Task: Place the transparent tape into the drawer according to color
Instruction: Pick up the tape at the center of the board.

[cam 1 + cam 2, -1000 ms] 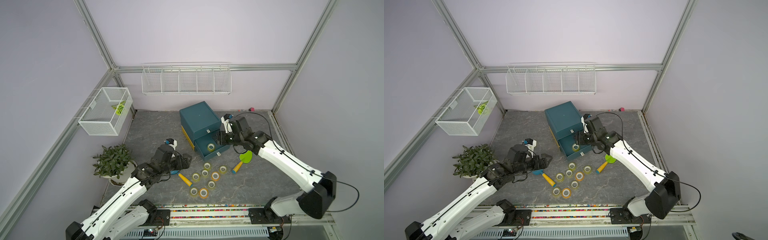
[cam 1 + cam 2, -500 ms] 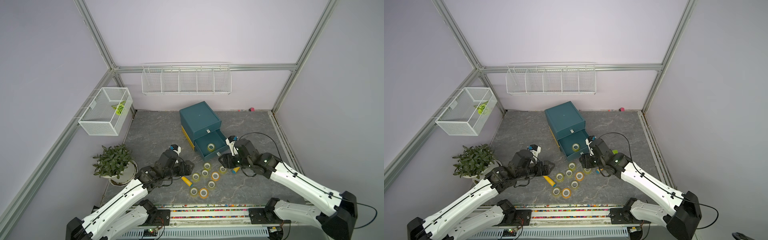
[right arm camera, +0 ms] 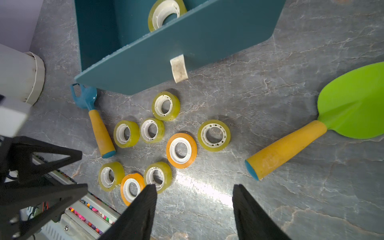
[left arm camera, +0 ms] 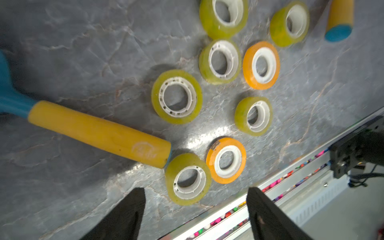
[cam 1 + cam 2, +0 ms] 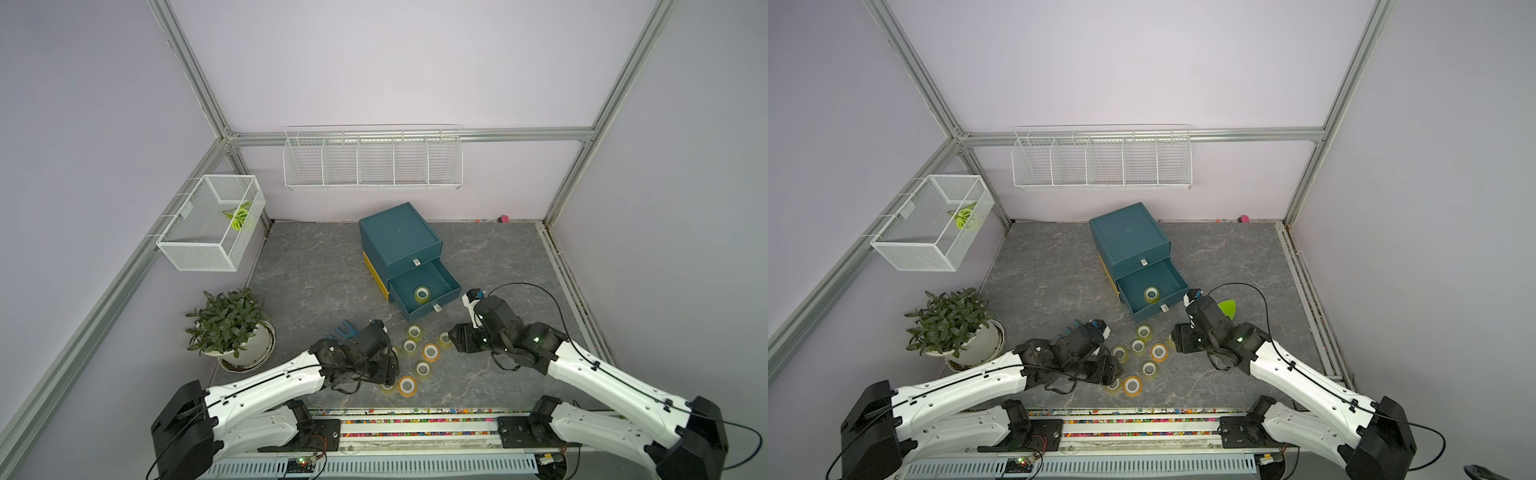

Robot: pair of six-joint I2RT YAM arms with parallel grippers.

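Tape rolls lay clustered on floor before open drawer, one yellow-green roll sat inside, left gripper spread, empty, beside nearest roll, right gripper parted, holding nothing.

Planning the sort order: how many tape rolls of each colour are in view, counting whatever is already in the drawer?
Yellow-green tape rolls: 7 (6 on the tabletop, 1 in the open drawer)
Orange tape rolls: 2 (both on the tabletop)
Total: 9
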